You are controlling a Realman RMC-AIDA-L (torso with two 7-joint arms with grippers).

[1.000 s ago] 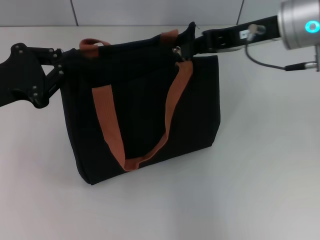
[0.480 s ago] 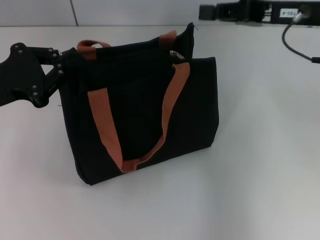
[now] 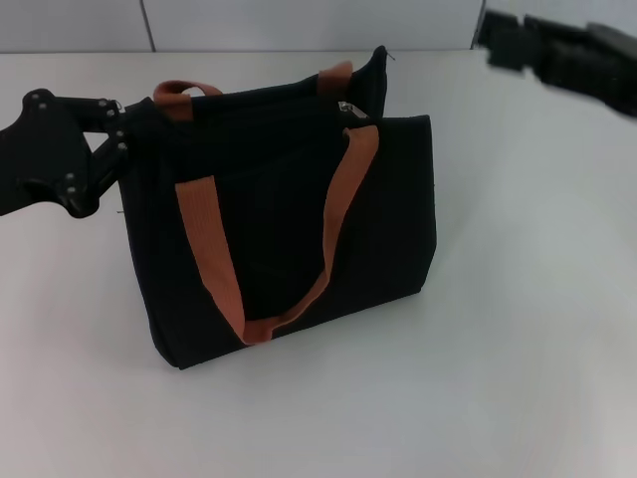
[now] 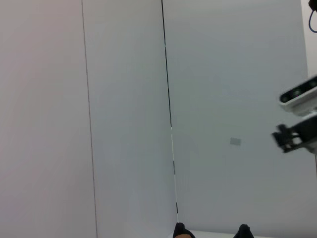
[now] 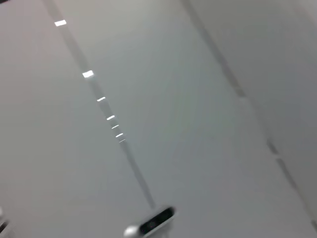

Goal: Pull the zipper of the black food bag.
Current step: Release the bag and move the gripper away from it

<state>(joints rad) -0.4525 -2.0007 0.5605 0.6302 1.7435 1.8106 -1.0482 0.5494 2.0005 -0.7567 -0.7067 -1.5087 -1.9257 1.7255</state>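
The black food bag (image 3: 289, 209) stands upright mid-table in the head view, one rust-brown handle hanging over the front and the other at the back. The small silver zipper (image 3: 346, 107) sits on the top edge near the bag's right end, beside the raised corner flap. My left gripper (image 3: 121, 127) is against the bag's upper left end and touches the fabric. My right gripper (image 3: 495, 38) is blurred at the far upper right, well clear of the bag and the zipper. Both wrist views show mostly grey wall panels, not the bag.
The white table (image 3: 528, 299) spreads in front of and to the right of the bag. A grey panelled wall (image 3: 299, 22) runs behind it. A white and black device (image 4: 298, 116) shows at the edge of the left wrist view.
My right gripper has left the zipper at the bag's top right and swung up and away to the far right. The bag and my left arm have barely moved.
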